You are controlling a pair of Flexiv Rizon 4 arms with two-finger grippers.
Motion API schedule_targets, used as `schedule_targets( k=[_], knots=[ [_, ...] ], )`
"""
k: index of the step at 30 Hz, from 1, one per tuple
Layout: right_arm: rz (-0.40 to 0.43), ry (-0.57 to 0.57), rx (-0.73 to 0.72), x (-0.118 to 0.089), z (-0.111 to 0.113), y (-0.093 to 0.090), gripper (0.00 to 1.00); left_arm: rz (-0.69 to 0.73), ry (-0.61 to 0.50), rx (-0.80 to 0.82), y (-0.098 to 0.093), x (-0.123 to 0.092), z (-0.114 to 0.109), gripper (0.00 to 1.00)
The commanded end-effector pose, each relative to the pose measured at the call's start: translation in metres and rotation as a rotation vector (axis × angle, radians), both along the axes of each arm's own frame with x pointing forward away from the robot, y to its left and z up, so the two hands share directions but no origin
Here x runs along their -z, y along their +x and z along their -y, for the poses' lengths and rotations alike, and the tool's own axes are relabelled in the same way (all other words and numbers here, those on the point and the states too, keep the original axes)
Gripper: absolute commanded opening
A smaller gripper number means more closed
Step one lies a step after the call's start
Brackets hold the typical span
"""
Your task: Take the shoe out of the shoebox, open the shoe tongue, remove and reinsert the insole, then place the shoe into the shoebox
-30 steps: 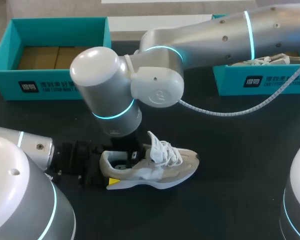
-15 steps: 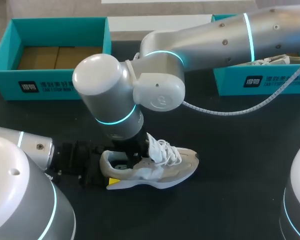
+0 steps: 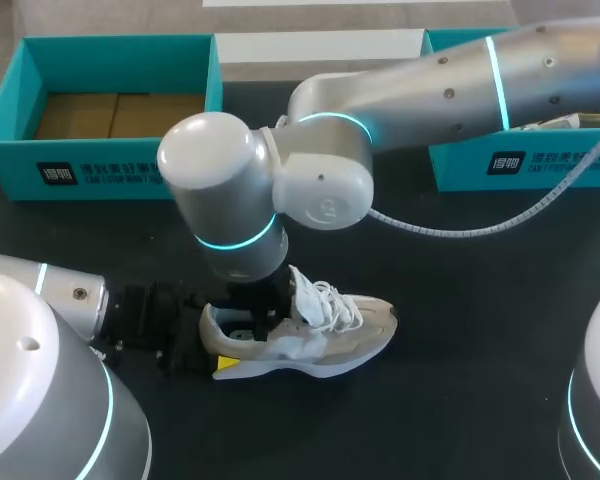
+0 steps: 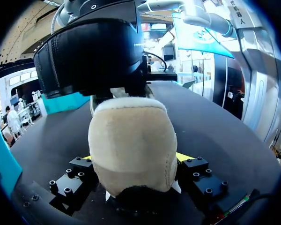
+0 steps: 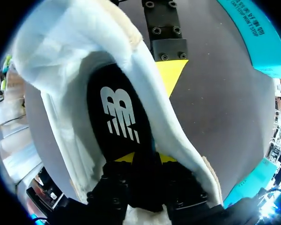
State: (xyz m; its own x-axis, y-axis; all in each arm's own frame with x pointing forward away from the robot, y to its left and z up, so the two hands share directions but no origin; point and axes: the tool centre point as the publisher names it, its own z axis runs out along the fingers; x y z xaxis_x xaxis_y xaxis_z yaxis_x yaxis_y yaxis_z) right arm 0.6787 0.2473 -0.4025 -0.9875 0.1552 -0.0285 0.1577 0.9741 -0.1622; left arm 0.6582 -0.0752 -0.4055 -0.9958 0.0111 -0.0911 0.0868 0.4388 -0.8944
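Note:
A beige and white shoe [image 3: 320,335] stands on its sole mid-table, laces [image 3: 330,305] loose, tongue pulled open. My left gripper [image 3: 212,338] is shut on its heel [image 4: 131,140], one yellow-tipped finger [image 4: 182,156] on each side. My right arm reaches over from the right, and its gripper [image 3: 258,318] points down into the shoe's mouth. In the right wrist view the black insole [image 5: 117,117] lies inside the shoe. Its heel end lies away from my right gripper [image 5: 145,158], which stands a little open. An empty teal shoebox [image 3: 100,160] stands at the back left.
A second teal box [image 3: 520,160] at the back right holds another shoe [image 3: 540,122]. My right arm's cable [image 3: 460,225] hangs over the table between that box and the shoe.
My right arm's wrist has shifted a little to the right above the shoe's opening. The shoe and my left gripper have kept still.

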Motion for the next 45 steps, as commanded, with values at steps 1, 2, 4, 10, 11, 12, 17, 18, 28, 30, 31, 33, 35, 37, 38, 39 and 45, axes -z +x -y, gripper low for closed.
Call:
schedule_targets(
  k=[1,2,4,10,11,12,17,18,28,30,31,33,35,37,38,39,45],
  knots=[
    [-0.031,0.009,-0.01,0.02,-0.001,-0.006,0.0,0.002,0.0,-0.002,0.0,0.001,0.001,0.0],
    [-0.036,0.008,-0.009,0.02,0.0,-0.008,0.0,0.002,0.0,-0.002,0.0,0.001,0.001,0.0],
    [-0.042,0.011,0.004,0.018,0.002,-0.013,0.0,0.002,0.0,-0.002,0.0,0.001,0.001,0.0],
    [-0.038,0.028,0.048,0.005,0.012,-0.021,0.0,0.002,0.0,-0.002,0.0,0.001,0.001,0.0],
    [-0.031,0.035,0.06,0.001,0.015,-0.02,0.0,0.002,0.0,-0.002,0.0,0.001,0.001,0.0],
    [-0.019,0.044,0.07,-0.005,0.017,-0.019,0.0,0.002,0.0,-0.002,0.0,0.001,0.001,0.0],
    [0.028,0.101,0.099,-0.037,0.025,-0.011,0.0,0.002,0.0,-0.002,0.0,0.001,0.001,0.0],
    [0.039,0.098,0.095,-0.042,0.027,-0.01,0.0,0.002,0.0,-0.002,0.0,0.001,0.001,0.0],
    [0.109,0.104,0.063,-0.08,0.039,-0.002,0.0,0.002,0.0,-0.002,0.0,0.001,0.001,0.0],
    [0.117,0.107,0.066,-0.087,0.042,-0.001,0.0,0.002,0.0,-0.002,0.0,0.001,0.001,0.0],
    [0.121,0.106,0.066,-0.088,0.043,-0.001,0.0,0.002,0.0,-0.002,0.0,0.001,0.001,0.0],
    [0.139,0.119,0.077,-0.096,0.047,0.001,0.0,0.002,0.0,-0.002,0.0,0.001,0.001,0.0],
    [0.147,0.127,0.075,-0.101,0.046,0.001,0.0,0.002,0.0,-0.002,0.0,0.001,0.001,0.0],
    [0.154,0.144,0.068,-0.104,0.043,0.001,0.0,0.002,0.0,-0.002,0.0,0.001,0.001,0.0],
    [0.154,0.146,0.065,-0.106,0.042,0.001,0.0,0.002,0.0,-0.002,0.0,0.001,0.001,0.0],
    [0.155,0.151,0.063,-0.107,0.04,0.0,0.0,0.002,0.0,-0.002,0.0,0.001,0.001,0.0],
    [0.148,0.186,0.043,-0.109,0.036,-0.001,0.0,0.002,0.0,-0.002,0.0,0.001,0.001,0.0]
  ],
)
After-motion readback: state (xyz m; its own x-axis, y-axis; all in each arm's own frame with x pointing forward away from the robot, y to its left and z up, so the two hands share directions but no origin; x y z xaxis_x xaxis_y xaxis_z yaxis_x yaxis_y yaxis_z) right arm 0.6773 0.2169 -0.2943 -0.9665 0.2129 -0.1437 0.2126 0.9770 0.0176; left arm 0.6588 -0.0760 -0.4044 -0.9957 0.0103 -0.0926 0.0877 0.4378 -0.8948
